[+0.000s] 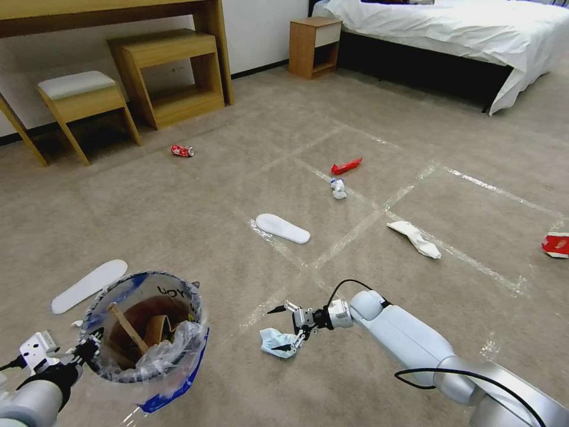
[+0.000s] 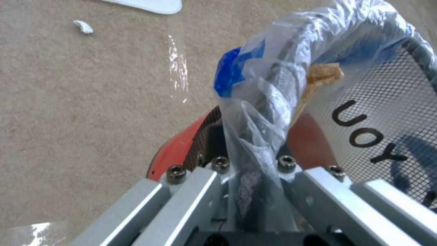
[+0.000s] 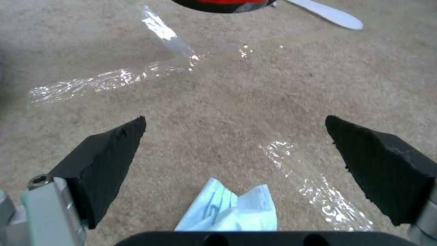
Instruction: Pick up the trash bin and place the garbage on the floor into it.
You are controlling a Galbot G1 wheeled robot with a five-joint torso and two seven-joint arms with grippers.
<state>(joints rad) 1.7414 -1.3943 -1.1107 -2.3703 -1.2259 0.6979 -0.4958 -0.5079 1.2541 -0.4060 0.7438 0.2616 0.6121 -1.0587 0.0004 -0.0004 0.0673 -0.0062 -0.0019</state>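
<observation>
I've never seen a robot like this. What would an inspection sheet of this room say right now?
Surface: beige carpet floor crossed by shiny tape strips.
Job's things: round bag-lined trash bin held up, wooden stick inside; crumpled blue face mask on the carpet.
Clutter: two white slippers, red can, red wrapper, white tissue.
Grippers: left gripper clamps the bin rim; right gripper open over the mask.
Cables: black cable on the right arm.
Surroundings: wooden desk, stool, nightstand, bed.
</observation>
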